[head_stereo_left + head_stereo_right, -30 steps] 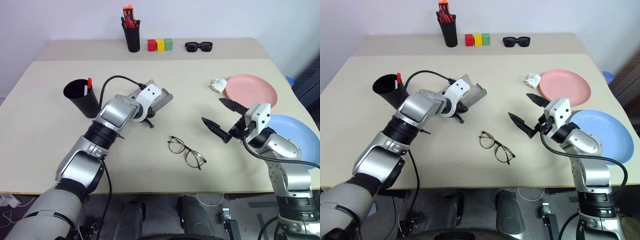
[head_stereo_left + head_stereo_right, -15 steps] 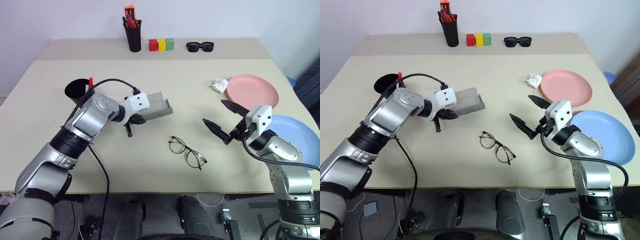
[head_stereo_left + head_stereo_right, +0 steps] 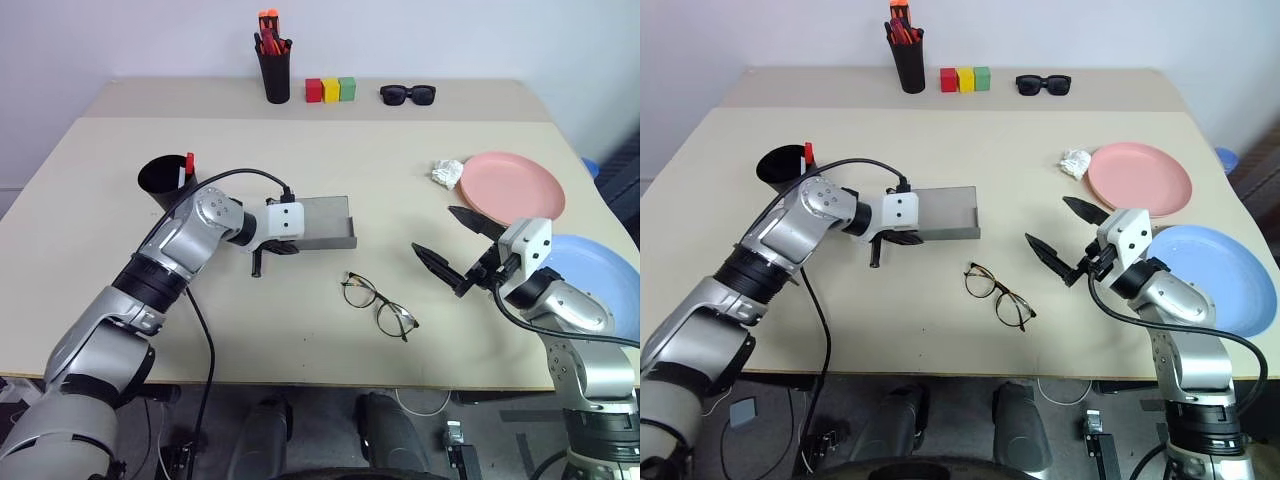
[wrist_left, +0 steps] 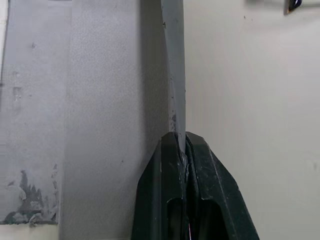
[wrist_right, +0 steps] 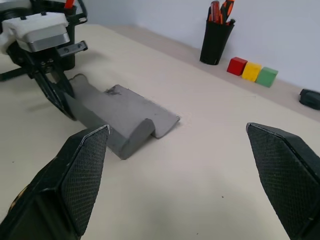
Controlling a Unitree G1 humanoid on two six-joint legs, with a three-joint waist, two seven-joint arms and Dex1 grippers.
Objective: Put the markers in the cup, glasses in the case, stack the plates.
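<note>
**Markers look done; glasses and plates still to go**

While the left gripper point(image 4: 184, 150) is pinched shut on the thin edge of the case point(image 3: 322, 222), the case lies open on the table, stretching away from the fingertips toward the middle. Just beyond the case's near corner, between the two grippers, the glasses point(image 3: 378, 306) lie folded on the table, touching neither gripper, so that step is not yet done. Spread wide and holding nothing, the right gripper point(image 3: 457, 252) hovers level, its fingers pointing toward the case and glasses. Behind the left arm stands the cup point(image 3: 166, 181) with a red-capped marker point(image 3: 189, 166) sticking out of it; whether the white marker is inside too I cannot tell, though none lies loose. Beyond the right gripper, the pink plate point(image 3: 510, 185) and the blue plate point(image 3: 600, 275) sit side by side, unstacked.
</note>
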